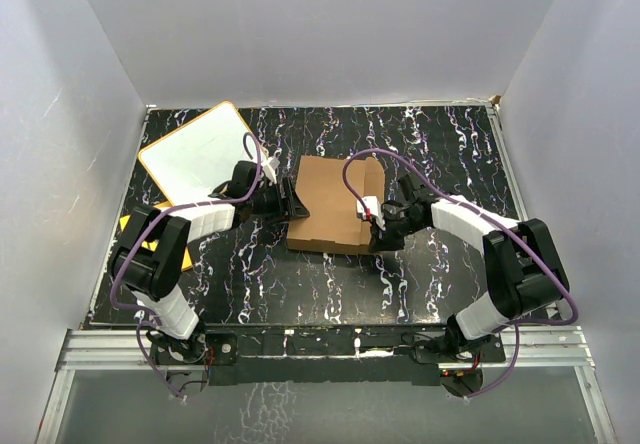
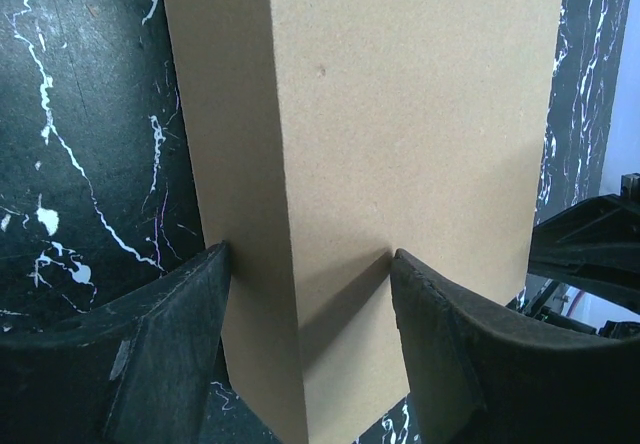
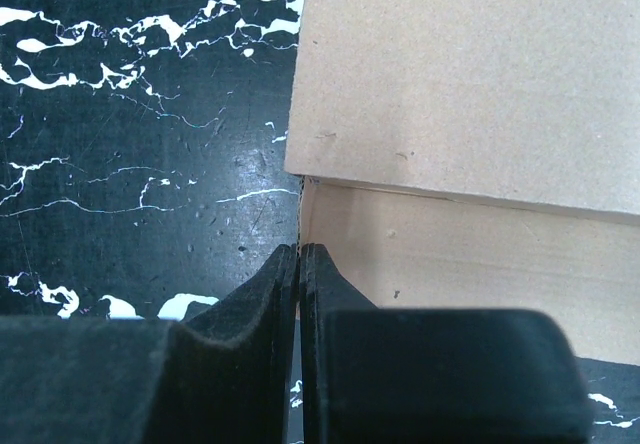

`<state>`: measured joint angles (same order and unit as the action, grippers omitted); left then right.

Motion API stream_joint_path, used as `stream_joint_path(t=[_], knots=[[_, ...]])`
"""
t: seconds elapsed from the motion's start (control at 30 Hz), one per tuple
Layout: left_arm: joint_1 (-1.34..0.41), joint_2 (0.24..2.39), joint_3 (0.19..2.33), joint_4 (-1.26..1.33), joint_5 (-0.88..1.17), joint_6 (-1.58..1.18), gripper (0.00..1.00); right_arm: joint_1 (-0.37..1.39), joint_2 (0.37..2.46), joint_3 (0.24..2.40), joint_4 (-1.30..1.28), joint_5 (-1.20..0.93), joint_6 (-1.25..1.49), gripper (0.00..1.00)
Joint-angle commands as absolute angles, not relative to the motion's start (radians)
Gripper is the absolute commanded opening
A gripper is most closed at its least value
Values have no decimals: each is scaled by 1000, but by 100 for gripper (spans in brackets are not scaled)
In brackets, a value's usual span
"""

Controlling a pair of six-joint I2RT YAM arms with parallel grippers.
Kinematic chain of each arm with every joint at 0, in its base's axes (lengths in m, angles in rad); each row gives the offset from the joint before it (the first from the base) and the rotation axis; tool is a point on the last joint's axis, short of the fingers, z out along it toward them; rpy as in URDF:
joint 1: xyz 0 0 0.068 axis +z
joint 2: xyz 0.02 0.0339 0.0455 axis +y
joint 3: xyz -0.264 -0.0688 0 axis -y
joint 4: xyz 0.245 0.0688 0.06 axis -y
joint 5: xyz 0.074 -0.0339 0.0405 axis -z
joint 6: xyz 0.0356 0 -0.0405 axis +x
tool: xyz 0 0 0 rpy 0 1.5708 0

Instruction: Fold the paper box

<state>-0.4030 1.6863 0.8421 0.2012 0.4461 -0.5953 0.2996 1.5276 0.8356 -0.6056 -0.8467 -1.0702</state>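
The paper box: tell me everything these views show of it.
The plain brown corrugated cardboard paper box sits mid-table as a shallow rectangle on the black marbled tabletop, its lid folded over and a side wall visible beneath it. The left claw straddles its left end, fingers against both faces. The right claw, shut, touches the box's right corner; whether it pinches cardboard is unclear.

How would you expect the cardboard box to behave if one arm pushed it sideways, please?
The box is thin corrugated cardboard, so it is probably light and would slide easily on the smooth table. The left gripper straddles its side wall, which may bend at the creases. The flat panels look fairly stiff.
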Motion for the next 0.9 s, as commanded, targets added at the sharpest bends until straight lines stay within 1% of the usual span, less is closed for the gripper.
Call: stream_joint_path(t=[0.0,0.17,0.53,0.7,0.87], knots=[[-405,1716,862,146,421,-568,62,334,1510,877,-583,-877,-1073,8],[-405,1716,861,129,402,-573,61,336,1495,857,-608,-868,-1124,8],[-405,1717,862,130,405,-573,61,339,1494,842,-597,-860,-1119,8],[-405,1724,864,137,414,-571,61,360,1497,864,-572,-848,-1055,8],[-405,1724,871,130,418,-568,60,412,1516,915,-567,-784,-980,8]])
